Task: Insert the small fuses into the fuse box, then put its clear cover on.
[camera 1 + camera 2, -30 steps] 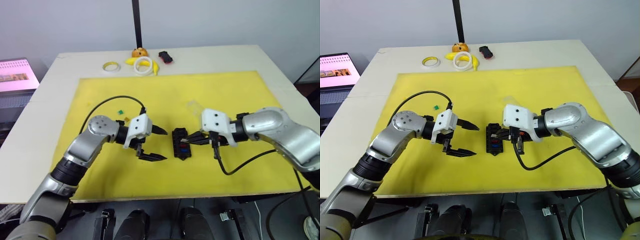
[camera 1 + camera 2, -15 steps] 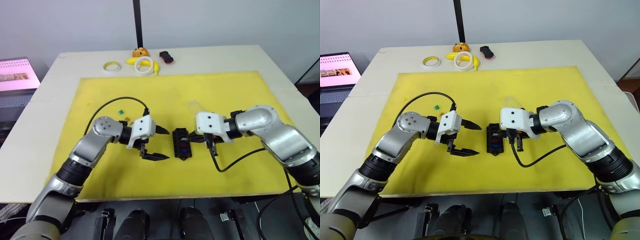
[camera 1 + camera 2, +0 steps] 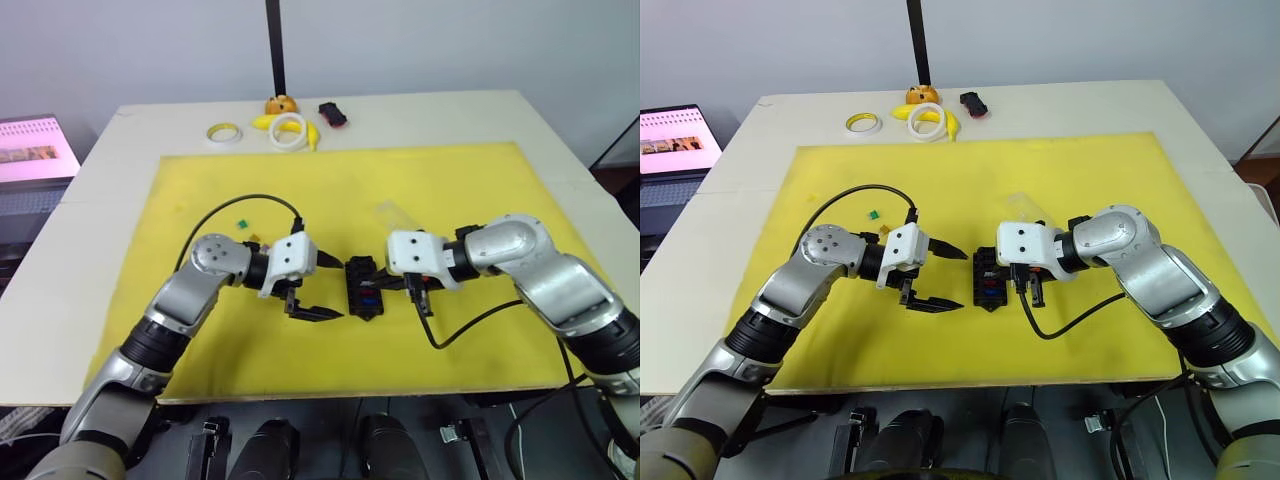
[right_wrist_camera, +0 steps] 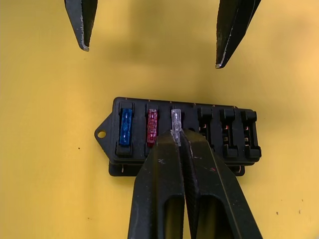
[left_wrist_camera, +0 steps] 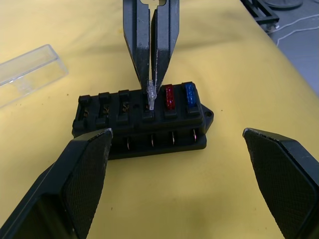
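Right gripper (image 5: 150,74), fingers pinched shut on a grey fuse (image 4: 176,119), holds it upright in the third slot of the fuse box (image 4: 179,137), beside seated blue and red fuses. Left gripper (image 3: 318,288) waits wide open and empty on the box's opposite side. The clear cover (image 5: 27,74) lies just beyond the box, near the right arm.
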Controlling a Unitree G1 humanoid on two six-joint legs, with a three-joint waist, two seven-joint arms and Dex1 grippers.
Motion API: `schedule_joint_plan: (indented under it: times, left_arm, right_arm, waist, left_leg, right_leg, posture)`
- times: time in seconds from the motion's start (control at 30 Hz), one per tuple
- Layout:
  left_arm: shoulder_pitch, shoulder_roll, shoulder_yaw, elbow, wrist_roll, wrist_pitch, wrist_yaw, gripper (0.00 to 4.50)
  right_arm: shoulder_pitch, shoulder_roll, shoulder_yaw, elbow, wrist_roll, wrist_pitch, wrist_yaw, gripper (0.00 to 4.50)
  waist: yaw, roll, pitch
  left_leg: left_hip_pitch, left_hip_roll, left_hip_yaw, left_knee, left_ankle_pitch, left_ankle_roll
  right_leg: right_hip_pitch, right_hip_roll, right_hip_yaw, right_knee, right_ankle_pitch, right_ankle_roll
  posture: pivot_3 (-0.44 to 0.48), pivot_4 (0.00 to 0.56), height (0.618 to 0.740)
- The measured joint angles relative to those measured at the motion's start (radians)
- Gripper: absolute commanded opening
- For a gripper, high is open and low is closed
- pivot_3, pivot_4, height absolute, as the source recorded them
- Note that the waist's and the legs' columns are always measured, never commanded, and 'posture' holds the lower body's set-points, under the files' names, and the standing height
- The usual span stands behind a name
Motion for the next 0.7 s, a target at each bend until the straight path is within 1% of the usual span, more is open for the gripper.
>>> schedule_joint_plan:
  times: [0.7]
  left_arm:
    - [0.011,-0.005,0.0,0.0,0.018,0.0,0.0,4.43]
  right_arm:
    - [-0.001,0.029,-0.011,0.013,-0.03,0.007,0.023,0.0]
  waist:
    - [-0.001,0.0,0.0]
  left_leg:
    - [0.0,0.0,0.0,0.0,0.0,0.0]
  right_leg:
    - [0.0,0.0,0.0,0.0,0.0,0.0]
  posture:
    - [0.0,0.15,0.74]
